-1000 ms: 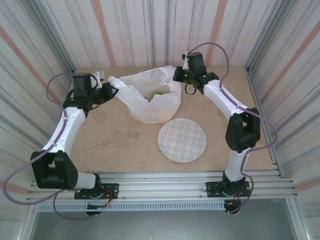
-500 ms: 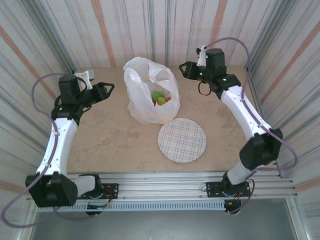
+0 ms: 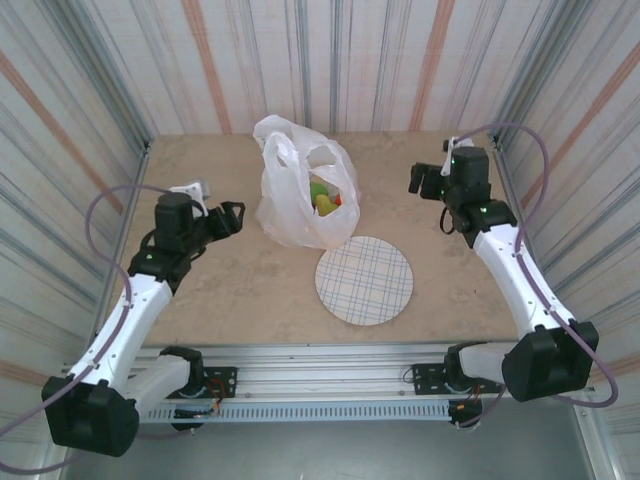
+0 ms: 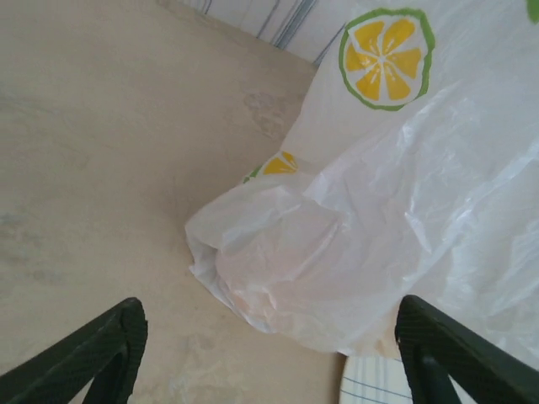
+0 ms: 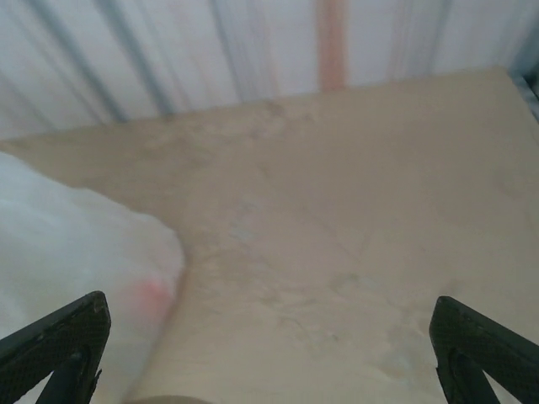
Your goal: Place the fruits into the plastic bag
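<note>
A: Pulled back from plastic bag (image 3: pixel 300 205) since earlier, left gripper (image 3: pixel 233 213) and right gripper (image 3: pixel 422 180). Jaws?
B: Wide apart on both, holding nothing. Inside bag, fruits (image 3: pixel 325 198); just in front, plate (image 3: pixel 365 282).

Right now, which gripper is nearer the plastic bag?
Left. The left gripper sits just off the plastic bag's left side, open and pointing at it across a small gap. The right gripper is out to the bag's right, with a wider stretch of bare table between.
</note>
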Robot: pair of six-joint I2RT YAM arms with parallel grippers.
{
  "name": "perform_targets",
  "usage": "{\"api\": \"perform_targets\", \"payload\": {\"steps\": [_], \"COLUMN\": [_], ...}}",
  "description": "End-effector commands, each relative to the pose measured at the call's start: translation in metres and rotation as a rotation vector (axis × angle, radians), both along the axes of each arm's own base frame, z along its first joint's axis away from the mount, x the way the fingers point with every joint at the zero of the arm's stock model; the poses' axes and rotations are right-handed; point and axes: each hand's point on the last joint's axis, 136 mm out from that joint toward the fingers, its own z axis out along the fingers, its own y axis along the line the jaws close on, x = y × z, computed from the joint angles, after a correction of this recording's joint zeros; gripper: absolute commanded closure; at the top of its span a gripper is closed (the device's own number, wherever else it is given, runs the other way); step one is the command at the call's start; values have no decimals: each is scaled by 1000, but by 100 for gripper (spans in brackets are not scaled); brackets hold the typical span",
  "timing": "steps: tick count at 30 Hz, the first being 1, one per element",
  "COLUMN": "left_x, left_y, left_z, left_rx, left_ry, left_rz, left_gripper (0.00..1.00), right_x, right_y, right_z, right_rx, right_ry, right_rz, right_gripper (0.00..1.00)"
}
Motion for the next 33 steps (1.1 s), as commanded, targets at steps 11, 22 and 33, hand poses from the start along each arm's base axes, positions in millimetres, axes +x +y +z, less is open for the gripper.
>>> {"api": "perform_targets", "payload": {"steps": [11, 22, 33], "left_x": [46, 61, 63], "left_y": [100, 93, 84], "left_z": [-58, -116, -136], "left_rx": [688, 730, 500], "left_ry": [-33, -119, -233], "left_rz": [476, 257, 62], "left_gripper": [4, 1, 1], "right_x": [-1, 4, 0], "right_y": [-91, -72, -63], "right_z": [-115, -160, -177], "right_rx": [-219, -168, -101], "right_ry": [60, -64, -139], "right_rz": [-315, -131, -39], "right_gripper": [1, 1, 1]}}
